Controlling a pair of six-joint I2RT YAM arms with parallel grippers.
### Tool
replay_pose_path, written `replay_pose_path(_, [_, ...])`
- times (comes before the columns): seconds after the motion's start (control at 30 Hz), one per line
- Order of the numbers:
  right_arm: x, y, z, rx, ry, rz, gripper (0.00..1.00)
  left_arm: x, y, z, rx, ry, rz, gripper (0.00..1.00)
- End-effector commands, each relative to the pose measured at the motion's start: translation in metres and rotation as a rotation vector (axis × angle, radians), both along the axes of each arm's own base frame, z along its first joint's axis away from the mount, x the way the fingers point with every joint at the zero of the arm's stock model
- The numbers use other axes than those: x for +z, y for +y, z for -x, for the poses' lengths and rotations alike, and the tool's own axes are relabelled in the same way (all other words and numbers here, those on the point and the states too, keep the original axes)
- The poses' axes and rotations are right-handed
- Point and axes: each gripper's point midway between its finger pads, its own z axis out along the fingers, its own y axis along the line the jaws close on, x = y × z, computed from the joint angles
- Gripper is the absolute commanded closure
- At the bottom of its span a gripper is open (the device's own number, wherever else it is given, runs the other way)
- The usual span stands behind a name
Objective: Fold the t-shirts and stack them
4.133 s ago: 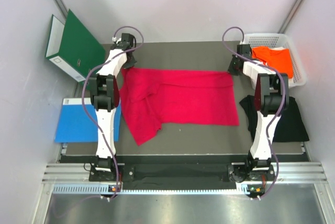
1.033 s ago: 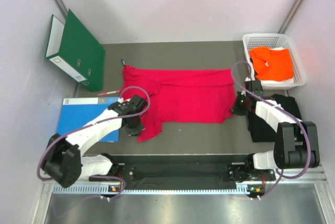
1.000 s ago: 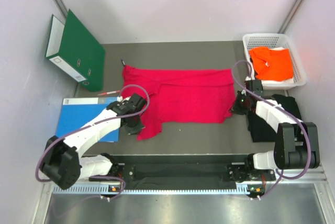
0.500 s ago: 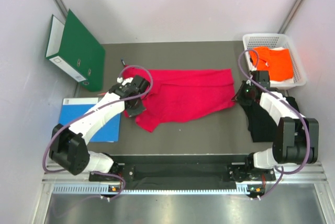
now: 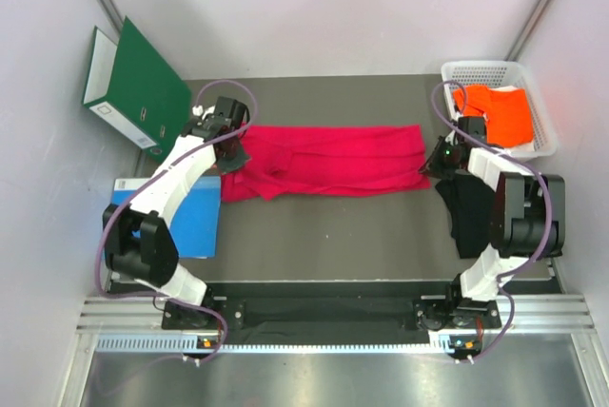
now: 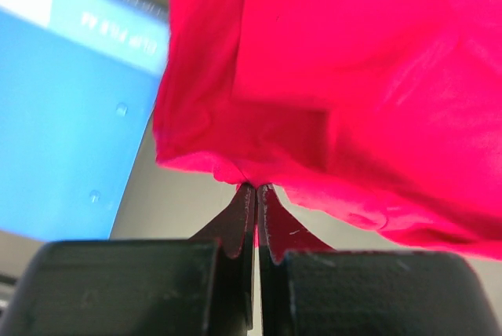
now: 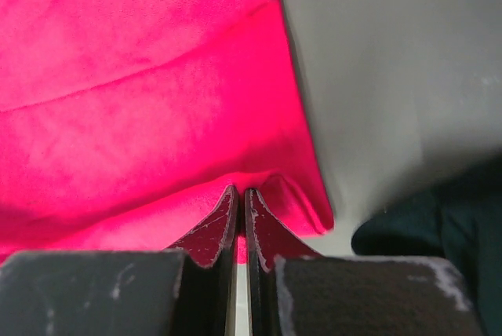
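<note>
The red t-shirt [image 5: 324, 158] lies on the table [image 5: 333, 226] to the left of the white basket [image 5: 481, 67], stretched into a long, narrow band. Its long axis runs straight away from the basket, across the width of the table.

That line is what the next move turns on, because each arm has one end. The right gripper [image 5: 440, 162] sits at the end nearest the basket. The left gripper [image 5: 231, 155] sits at the far end, well away from it. Neither arm is nearer; the cloth spans between them.

Up close, both pairs of jaws are pinched tight on red cloth. The left gripper [image 6: 256, 188] has a bunched lip of fabric at its tips, and the right gripper [image 7: 240, 191] nips a flat hem at the corner.

The shirt looks doubled over lengthwise. It is smooth along the basket side, and rumpled with a crooked layer showing toward the far end. I'd judge the lengthwise fold nearly laid, so the pinched edges should come down level with each other.

The orange t-shirt [image 5: 504, 112] is heaped inside the basket. The black t-shirt [image 5: 471, 212] lies on the table just in front of it.
</note>
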Motion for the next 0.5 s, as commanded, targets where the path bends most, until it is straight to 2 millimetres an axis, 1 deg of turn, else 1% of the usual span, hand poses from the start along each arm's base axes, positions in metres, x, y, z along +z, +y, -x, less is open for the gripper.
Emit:
replay_pose_path(0.0, [0.015,-0.003,-0.033,-0.008,-0.087,-0.028,1.0,0.013,-0.005,-0.037,-0.031,-0.071,0.023,1.0])
replay_pose_path(0.07, [0.015,-0.004,-0.039,-0.009,-0.091,-0.03,1.0,0.017,-0.005,-0.049,-0.034,-0.089,0.025,1.0])
replay_pose_path(0.1, [0.012,-0.004,-0.041,-0.008,-0.084,-0.03,1.0,0.011,-0.005,-0.053,-0.036,-0.076,0.021,1.0])
replay_pose_path(0.23, [0.013,-0.006,-0.048,-0.011,-0.087,-0.034,1.0,0.015,-0.005,-0.071,-0.032,-0.093,0.033,1.0])
replay_pose_path(0.3, [0.015,-0.007,-0.053,-0.013,-0.091,-0.036,1.0,0.013,-0.006,-0.077,-0.033,-0.096,0.045,1.0])
replay_pose_path(0.33, [0.015,-0.007,-0.054,-0.017,-0.092,-0.038,1.0,0.015,-0.006,-0.082,-0.033,-0.107,0.051,1.0])
replay_pose_path(0.37, [0.018,-0.007,-0.058,-0.017,-0.101,-0.039,1.0,0.011,-0.006,-0.084,-0.031,-0.099,0.054,1.0])
replay_pose_path(0.43, [0.015,-0.008,-0.061,-0.022,-0.091,-0.04,1.0,0.013,-0.004,-0.089,-0.029,-0.104,0.054,1.0])
replay_pose_path(0.47, [0.014,-0.009,-0.065,-0.022,-0.091,-0.04,1.0,0.009,-0.003,-0.092,-0.028,-0.097,0.055,1.0])
